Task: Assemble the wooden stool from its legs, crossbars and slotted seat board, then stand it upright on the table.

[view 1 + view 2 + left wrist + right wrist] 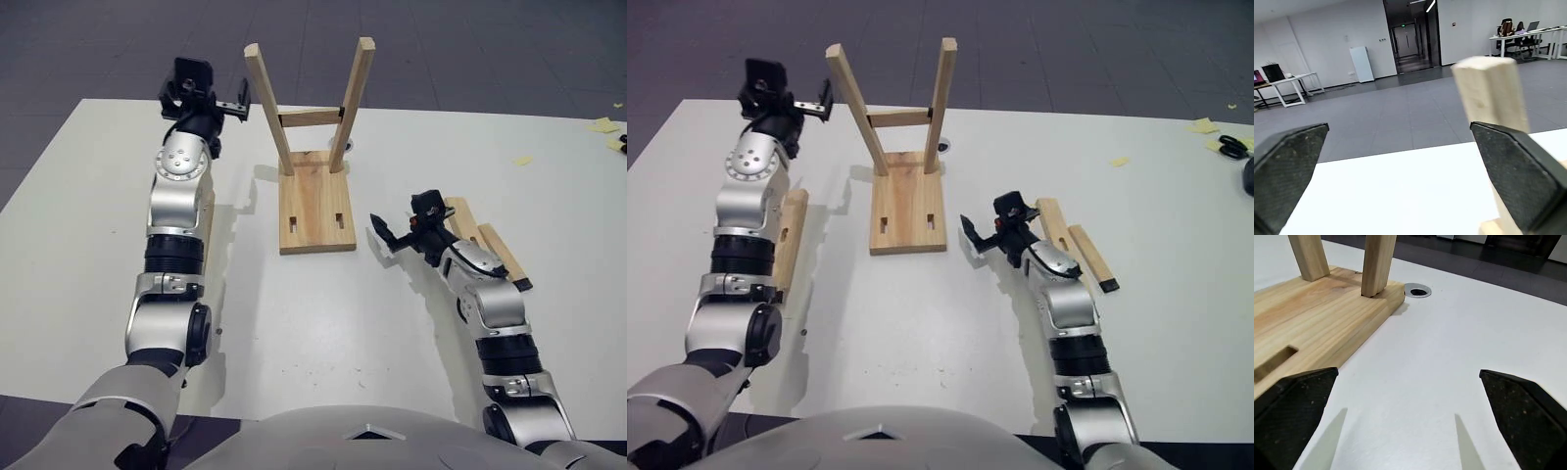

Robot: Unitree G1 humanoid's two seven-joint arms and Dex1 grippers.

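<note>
The slotted seat board point(315, 196) lies flat mid-table. Two legs point(268, 103) point(355, 98) stand in its far slots, joined by a crossbar point(312, 117). The two near slots point(294, 223) are empty. My left gripper point(238, 106) is raised and open beside the top of the left leg point(1488, 93), not touching it. My right gripper point(382, 235) is open and low over the table, just right of the board point(1312, 323). Two loose wooden pieces point(465, 223) point(502, 253) lie beside my right forearm. Another loose leg point(789, 235) lies under my left arm.
A round metal grommet hole point(1418, 291) sits in the table just behind the board. Yellow scraps point(605, 125) and a dark object point(1248, 174) lie at the far right edge. The table's far edge runs close behind the standing legs.
</note>
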